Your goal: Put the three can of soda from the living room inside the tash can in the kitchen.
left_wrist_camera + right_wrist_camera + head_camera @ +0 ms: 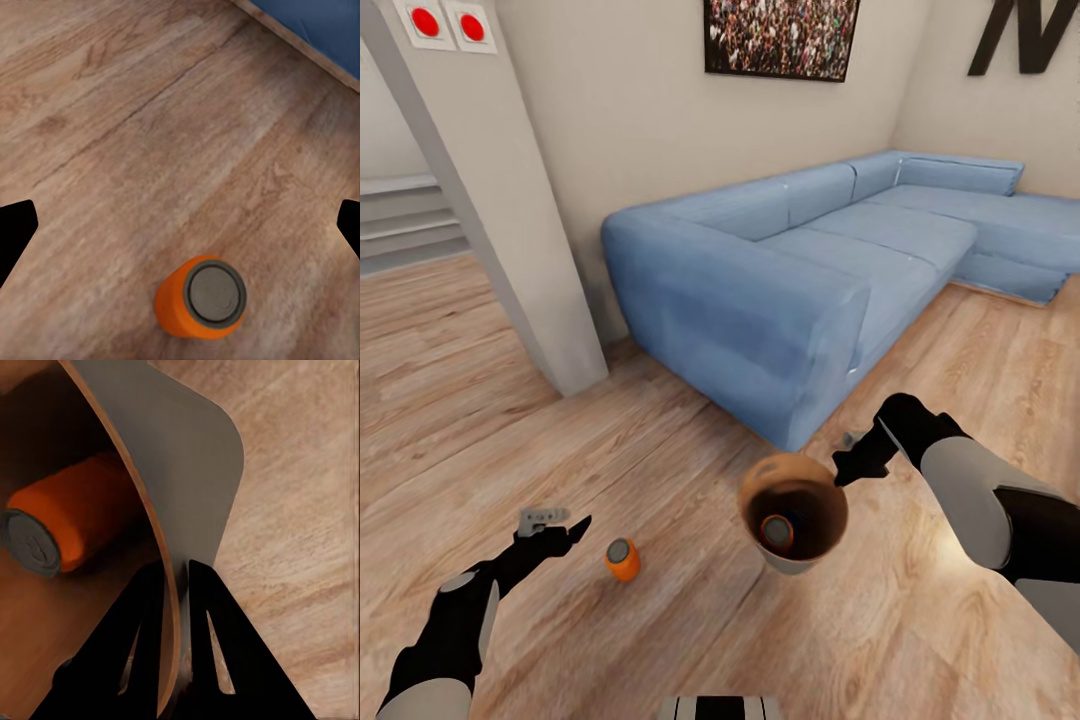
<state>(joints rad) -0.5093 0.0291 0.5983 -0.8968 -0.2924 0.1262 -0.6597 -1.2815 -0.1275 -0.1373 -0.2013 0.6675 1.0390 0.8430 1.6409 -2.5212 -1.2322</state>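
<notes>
1. Living room, wood floor [660, 450], blue sofa [810, 270] behind. No kitchen in sight.
2. Right gripper [176, 585] is clamped on the bin [792, 520] rim: one finger inside the wall, one outside, nearly closed on the thin wall. In the head view the bin hangs off the floor, tilted, mouth toward the camera.
3. Left gripper [555, 525] is wide open and empty; its fingertips sit at opposite edges of the wrist view. It hovers just beside the floor can [201, 296], not touching.
4. Floor can: orange, grey top, upright on the floor, between the left gripper and the bin.
5. Inside can [71, 525]: orange, lying on its side in the bin.
6. Count: two orange cans visible, one on the floor and one in the bin. No blue can visible; the bin's depth is partly shadowed, so it can't be ruled out there. One bin.
7. Handling, judged: the can is likely light, rigid, smooth and round, so it may slip or tip if nudged off-centre. Best hold looks like across the mid-body, fingers on opposite sides, coming from above or the side.
8. Bin judged light and stiff, but a one-sided rim pinch lets it swing; the loose can may roll inside. Keeping the mouth up should stop it spilling.
9. Likely next: lower the left gripper over the floor can and close.
</notes>
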